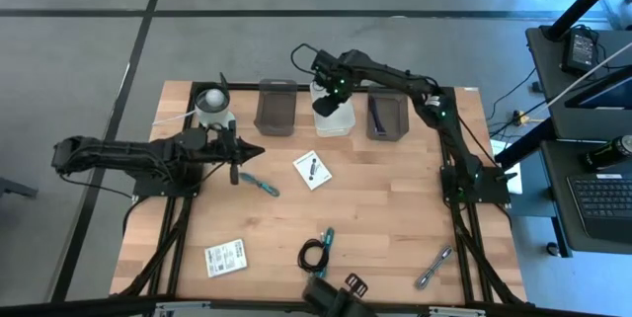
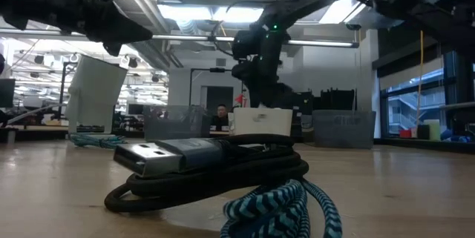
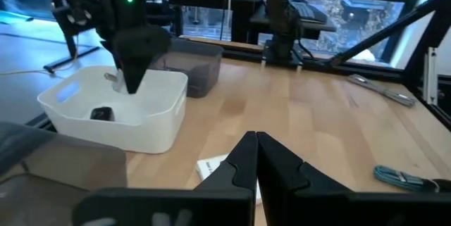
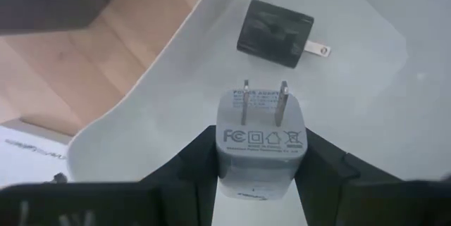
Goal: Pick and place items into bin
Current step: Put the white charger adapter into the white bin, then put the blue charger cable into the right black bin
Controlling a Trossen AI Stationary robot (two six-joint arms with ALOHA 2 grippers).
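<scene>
We found the right gripper (image 4: 257, 177) pinching a white plug adapter (image 4: 258, 138), prongs pointing sideways, directly above the white bin (image 1: 334, 118), where a black adapter (image 4: 276, 34) lay. The left gripper (image 3: 255, 157), fingers pressed together, waited well apart.

Two chargers (image 4: 258, 141), three bins (image 1: 332, 118), two cards (image 1: 312, 170).

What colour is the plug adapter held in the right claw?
White plug adapter, held in the right claw over the white bin; clearest in the right wrist view.
</scene>
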